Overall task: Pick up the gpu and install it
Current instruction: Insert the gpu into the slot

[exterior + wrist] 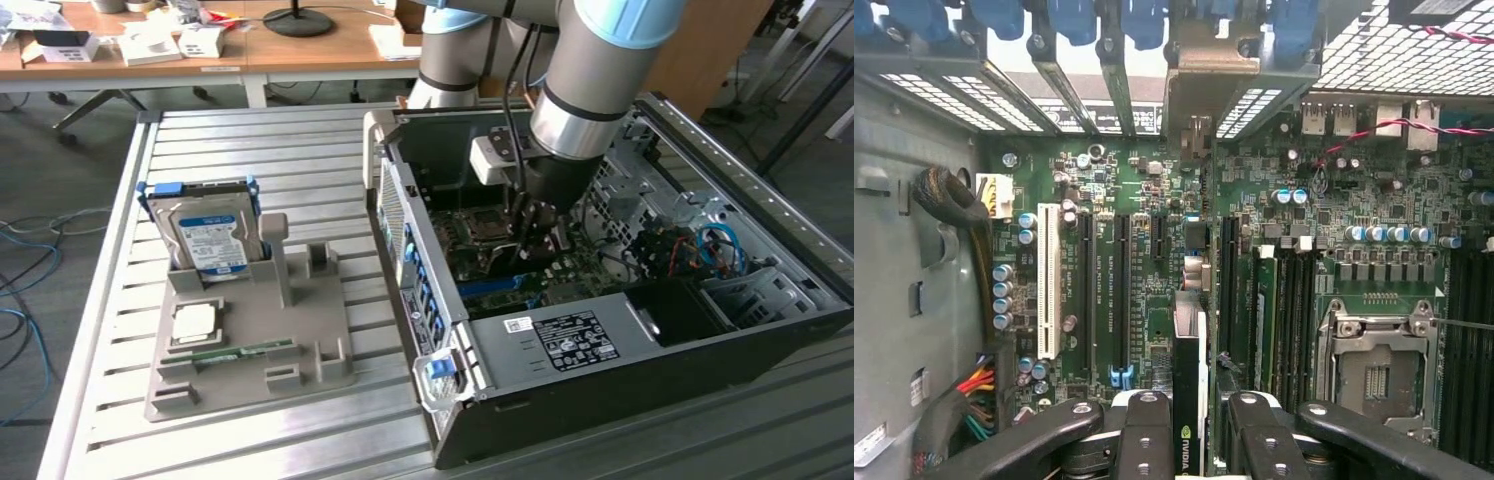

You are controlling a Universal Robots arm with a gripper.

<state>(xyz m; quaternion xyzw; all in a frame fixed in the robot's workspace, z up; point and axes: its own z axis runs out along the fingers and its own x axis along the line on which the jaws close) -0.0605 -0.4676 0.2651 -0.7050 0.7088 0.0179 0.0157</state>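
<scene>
Gripper: the gripper (pixel 1197 410) pinches the gpu (pixel 1189 370), one finger against each flat face of the card.
Reason for grip: holding the thin card by its faces keeps it on edge. This is judged to leave its lower connector edge free and turned toward the board.
Gpu location: inside the computer case (pixel 747 330), over the motherboard (pixel 1104 170). It runs parallel to the expansion slots and stands between the black slot (pixel 1122 290) and the memory slots (pixel 1279 310).
Seating: cannot be told; the card itself hides its lower edge.
Arm: the arm (pixel 587 90) reaches down through the open side of the case. The case lies on its side, so the slots face up and a straight descent is possible.
Rear wall: blue retaining clips (pixel 1074 20) line the bracket openings. The far end of the card points toward them, probably so that its end plate meets an opening.
Parts holder: a grey holder (pixel 254 350) sits on the desk (pixel 267 130), well apart from the case, toward the exterior view's left.
Holder contents: the hard drive (pixel 207 235) stands upright in its slot and the green memory stick (pixel 247 352) stands on its long edge, each apparently presented for gripping.
</scene>
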